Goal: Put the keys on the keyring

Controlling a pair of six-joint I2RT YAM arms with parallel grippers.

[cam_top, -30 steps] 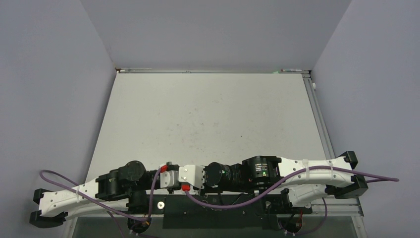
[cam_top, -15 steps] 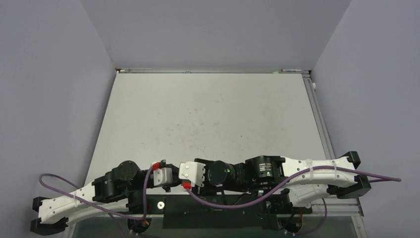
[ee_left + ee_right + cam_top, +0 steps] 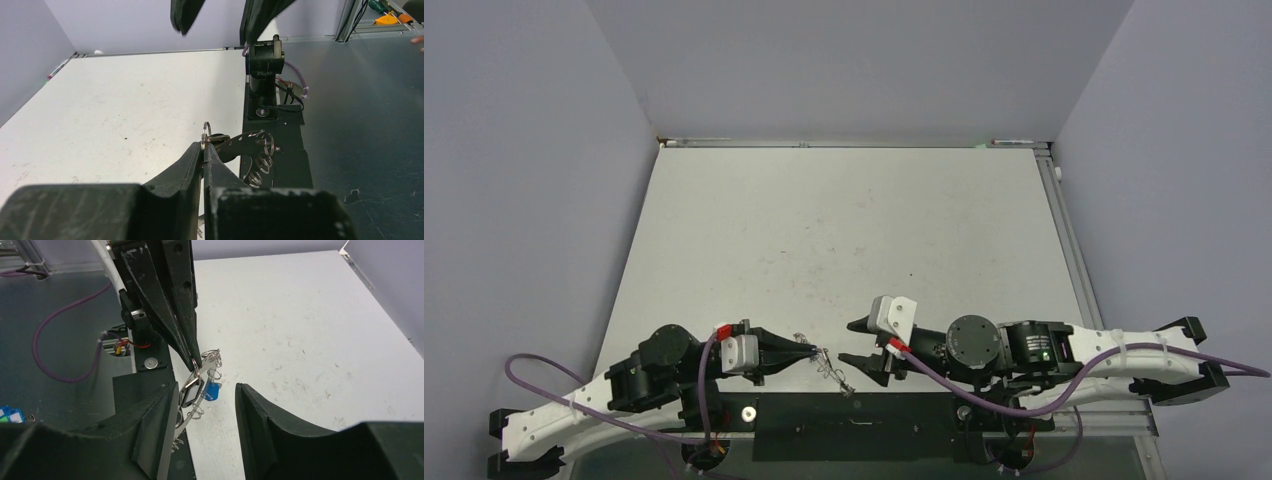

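My left gripper (image 3: 812,352) is shut, its tips pinching a small silver loop (image 3: 205,132) at the rim of the keyring (image 3: 250,143). The grey keyring (image 3: 196,407) hangs tilted from that pinch, high above the table's near edge, small wire loops around its rim. A black key (image 3: 191,392) and a blue key (image 3: 213,391) dangle at the ring. My right gripper (image 3: 205,390) stands open just right of the ring, one finger on each side of the keys, touching nothing. From above, the keyring (image 3: 832,366) is a faint glint between the two grippers.
The white table (image 3: 844,230) stretches away behind the grippers, with a raised rail (image 3: 1069,240) along its right side. The black base plate (image 3: 854,412) with the arm mounts lies right under the ring. Purple cables (image 3: 984,385) trail along both arms.
The two arms, bunched together at the near edge before, have drawn apart. My right gripper has opened and backed off to the right. The keyring now hangs from the left gripper alone.
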